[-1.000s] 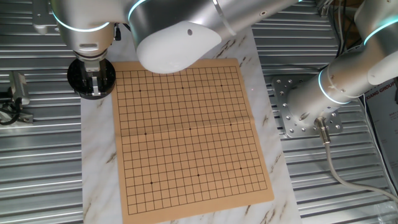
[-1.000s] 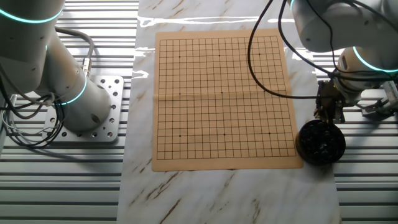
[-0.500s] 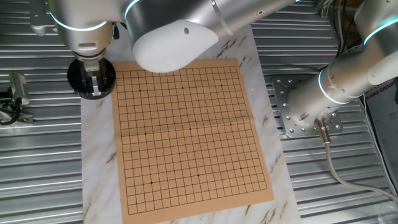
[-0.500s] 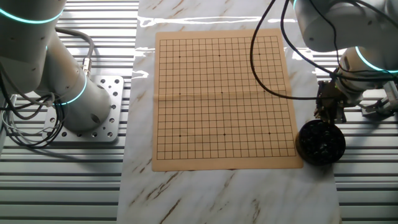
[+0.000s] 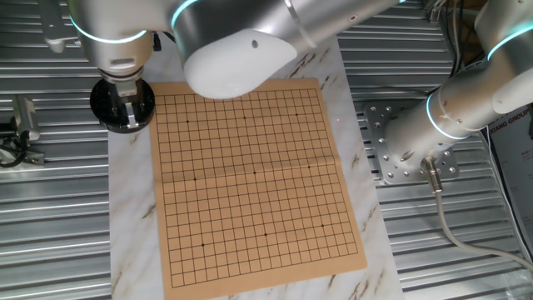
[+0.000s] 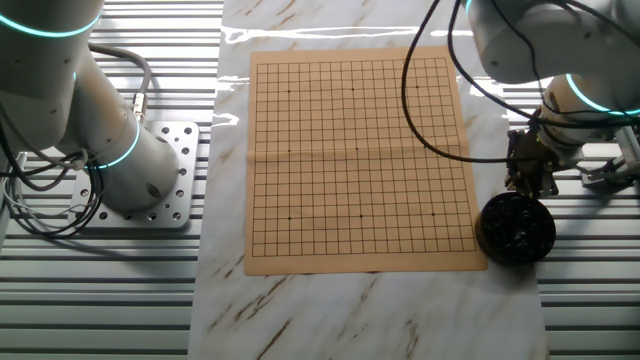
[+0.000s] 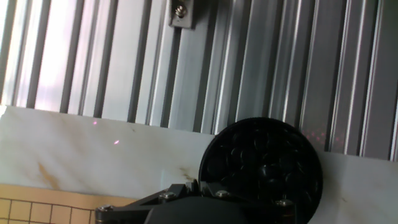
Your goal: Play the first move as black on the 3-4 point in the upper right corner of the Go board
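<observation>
The gripper (image 6: pixel 527 180), nearly closed, hung over the bowl (image 6: pixel 514 228) of small, smooth, likely slippery stones best pinched at the edges, the bare board (image 6: pixel 358 160) lying flat beside it.

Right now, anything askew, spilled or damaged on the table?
Nothing stands out. The Go board lies flat and bare on the marble slab, with only a faint crease across its middle. The black bowl sits upright beside it, stones inside, pincer just above its rim.
</observation>
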You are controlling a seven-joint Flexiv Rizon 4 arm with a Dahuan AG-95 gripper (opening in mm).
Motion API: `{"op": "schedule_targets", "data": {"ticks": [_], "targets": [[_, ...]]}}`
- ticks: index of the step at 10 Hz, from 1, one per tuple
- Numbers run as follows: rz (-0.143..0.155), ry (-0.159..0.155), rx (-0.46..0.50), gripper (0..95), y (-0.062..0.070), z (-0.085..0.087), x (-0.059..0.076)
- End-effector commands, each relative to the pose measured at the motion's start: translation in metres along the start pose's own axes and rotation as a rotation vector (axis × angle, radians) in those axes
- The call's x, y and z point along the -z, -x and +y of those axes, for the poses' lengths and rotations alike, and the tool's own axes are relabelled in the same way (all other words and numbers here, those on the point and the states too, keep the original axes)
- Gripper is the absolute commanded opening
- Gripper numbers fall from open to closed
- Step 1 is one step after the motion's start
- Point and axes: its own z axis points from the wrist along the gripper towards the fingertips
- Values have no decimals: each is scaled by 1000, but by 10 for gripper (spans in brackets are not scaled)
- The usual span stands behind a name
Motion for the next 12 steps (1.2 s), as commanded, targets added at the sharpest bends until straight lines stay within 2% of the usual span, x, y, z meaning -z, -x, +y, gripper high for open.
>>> {"op": "schedule_targets", "data": {"ticks": [1,2,4,7,10,12], "targets": [[-19,1,3,0,0,0,0],[-23,8,5,0,0,0,0],[-28,48,-3,0,0,0,0],[-29,45,-1,0,0,0,0],[-24,61,28,0,0,0,0],[-19,57,30,0,0,0,0]]}}
